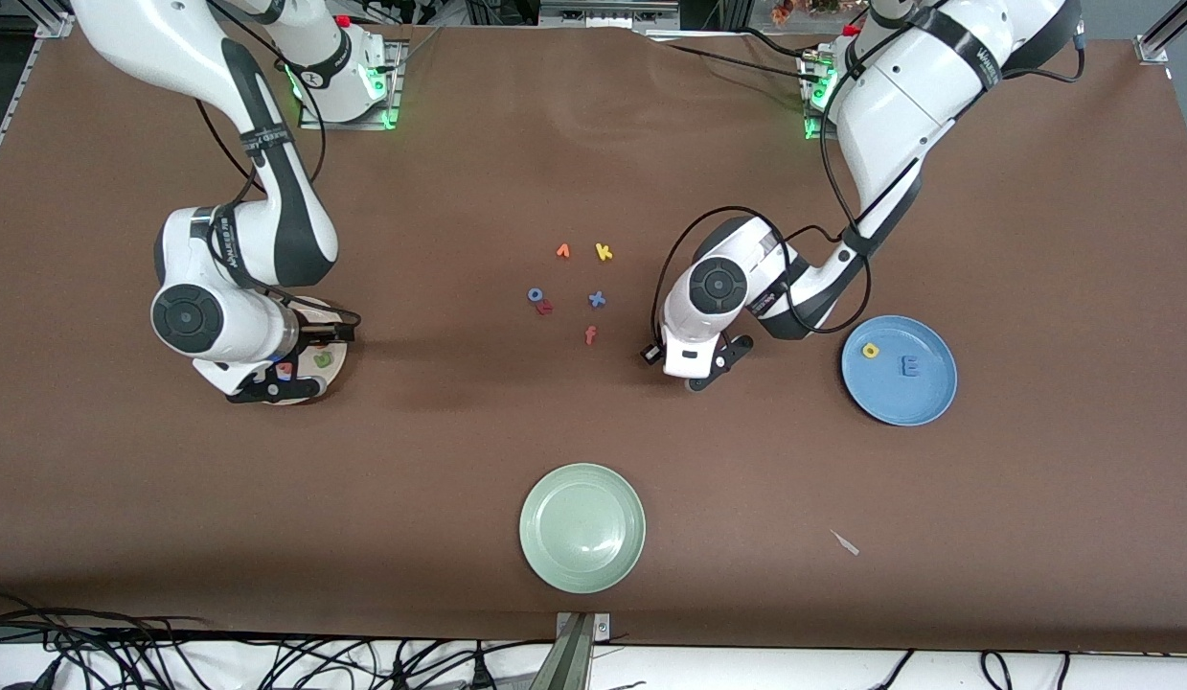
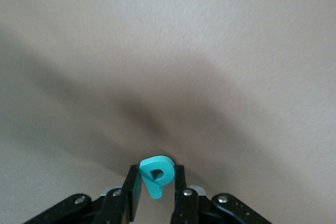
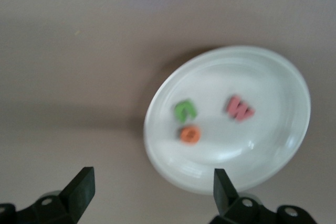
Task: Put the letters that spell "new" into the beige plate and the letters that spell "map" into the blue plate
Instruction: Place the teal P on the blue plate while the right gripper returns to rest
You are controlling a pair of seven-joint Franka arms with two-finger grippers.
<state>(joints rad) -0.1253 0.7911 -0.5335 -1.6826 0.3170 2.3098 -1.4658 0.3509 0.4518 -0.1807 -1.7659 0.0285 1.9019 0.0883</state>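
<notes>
From my seat, working up from the table's near edge, I pass the two claws, then the pale green plate, empty and no part of this job. The left claw hangs low over bare table between the loose letters and the blue plate, and its wrist view shows it pinched narrow on the teal p, held upright between the pads. That is the last of "map": the yellow a and the blue m already lie in the blue plate, which sits at about nine o'clock from the left claw, on its own arm's end of the table. So I judge the coming move to be a short sideways carry toward nine o'clock, then a release over the plate; the left arm is plainly the nearer one. The right claw hovers over the beige plate with its fingers spread wide and nothing between them. Under it lie the green n, the orange e and the pinkish w, so "new" looks finished. Mid-table, the spare letters stay scattered, the orange-red f farthest from me.
</notes>
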